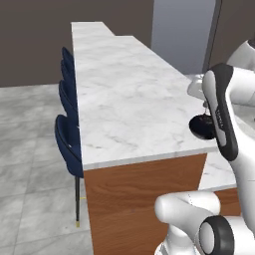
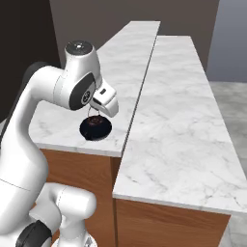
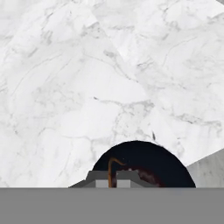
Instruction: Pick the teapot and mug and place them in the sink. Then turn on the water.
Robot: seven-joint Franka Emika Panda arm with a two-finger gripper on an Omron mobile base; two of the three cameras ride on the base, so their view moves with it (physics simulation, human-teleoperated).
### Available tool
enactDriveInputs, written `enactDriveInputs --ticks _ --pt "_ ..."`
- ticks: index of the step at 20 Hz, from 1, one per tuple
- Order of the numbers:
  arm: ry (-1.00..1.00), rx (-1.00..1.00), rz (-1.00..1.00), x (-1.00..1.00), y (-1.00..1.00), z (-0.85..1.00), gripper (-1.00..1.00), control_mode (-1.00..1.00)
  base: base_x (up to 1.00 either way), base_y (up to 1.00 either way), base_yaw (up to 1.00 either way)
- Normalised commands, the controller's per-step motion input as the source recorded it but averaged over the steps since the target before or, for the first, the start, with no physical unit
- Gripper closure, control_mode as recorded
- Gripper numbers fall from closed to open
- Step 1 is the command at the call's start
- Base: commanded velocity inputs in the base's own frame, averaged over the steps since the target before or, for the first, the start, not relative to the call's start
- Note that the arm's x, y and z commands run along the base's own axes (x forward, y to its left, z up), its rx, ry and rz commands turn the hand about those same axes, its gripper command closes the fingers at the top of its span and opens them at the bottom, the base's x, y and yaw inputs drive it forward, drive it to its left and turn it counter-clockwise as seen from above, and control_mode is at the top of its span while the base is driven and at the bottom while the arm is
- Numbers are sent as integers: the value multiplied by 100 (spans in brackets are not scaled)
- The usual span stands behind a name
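Observation:
A squat, rounded, dark-looking teapot (image 2: 95,128) with a reddish patch hangs by its thin wire handle from my gripper (image 2: 95,114), which is shut on that handle. It hangs over the lower marble counter (image 2: 58,123), near that counter's front edge. In the left base view the teapot (image 1: 201,127) shows beside my forearm, under the gripper (image 1: 204,107). The hand view looks down on the teapot (image 3: 144,166), with the gripper (image 3: 113,180) pinched on the brown handle. The mug, the sink and the water are out of view.
A higher marble bar top (image 2: 183,120) runs alongside the lower counter and stands a step above it. Wood panelling (image 1: 139,199) faces the island's end. Several dark blue chairs (image 1: 67,139) line the bar's far side.

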Motion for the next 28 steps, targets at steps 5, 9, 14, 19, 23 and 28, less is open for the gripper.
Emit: enactDriveInputs --ticks 5,9,14,19,23,28 --pt "0 0 0 0 0 0 100 100 -34 -48 -23" --pt "0 0 0 0 0 0 100 100 -36 -38 -61" --pt "0 0 0 0 0 0 100 100 -34 -4 -73" --pt "0 0 0 0 0 0 100 100 -30 0 -76" --pt "0 0 0 0 0 0 100 100 -26 -1 -76" --pt "0 0 0 0 0 0 100 100 -22 0 -77"
